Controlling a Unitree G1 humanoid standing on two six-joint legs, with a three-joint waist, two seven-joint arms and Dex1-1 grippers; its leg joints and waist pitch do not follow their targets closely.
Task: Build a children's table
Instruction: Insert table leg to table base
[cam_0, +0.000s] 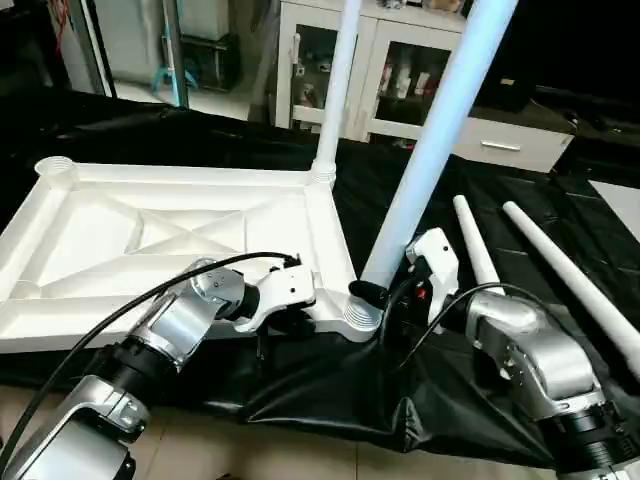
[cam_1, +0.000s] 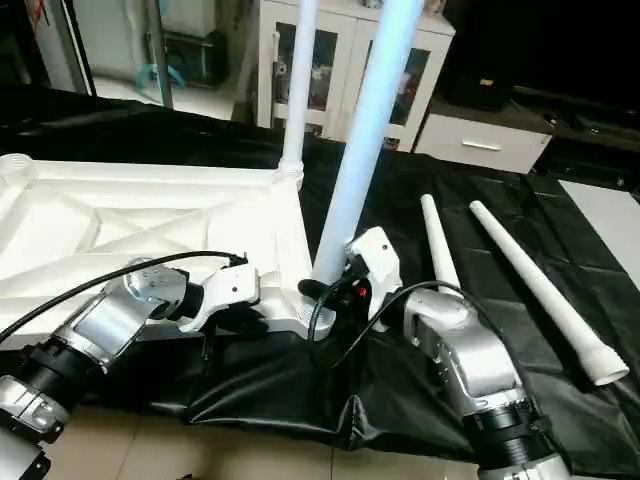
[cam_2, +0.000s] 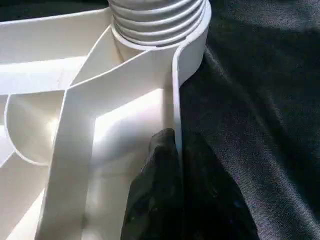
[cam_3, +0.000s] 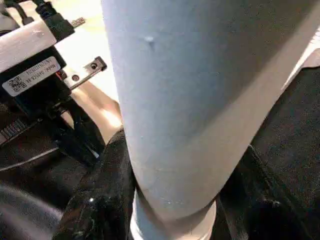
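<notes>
Tabletop (cam_0: 90, 250) lies upside down on the black sheet (cam_0: 330, 390) covering my worktop, X-ribs facing up, taking up the left half of what I see. Far left corner socket (cam_0: 57, 172) has no leg in it.

My left gripper (cam_0: 290, 322) is clenched on the tabletop's near rim, just left of the near right corner socket (cam_0: 362, 318). In the left wrist view one black finger (cam_2: 155, 195) sits inside the rim wall w/ the thin edge pinched against it; the ribbed socket collar (cam_2: 157, 22) is just ahead.

Far right corner: one leg (cam_0: 338, 85) already stands upright in its socket, running up out of view.

Near right corner: second leg (cam_0: 440, 130) stands in the socket, tilted a bit to the right, top out of view. My right gripper (cam_0: 385, 298) is grasping it low down, right above the socket. Right wrist view has the tube (cam_3: 200, 100) between my black fingers (cam_3: 100, 200), one each side, touching it.

Right of that: two more legs (cam_0: 475, 250) (cam_0: 570, 275) lie loose on the sheet, side by side, well apart from the tabletop, pointing away from me. The outer one's near end, w/ its wider tip, shows in the right eye view (cam_1: 603, 365).

Behind the worktop: white cabinet (cam_0: 400, 70) w/ glass doors.
</notes>
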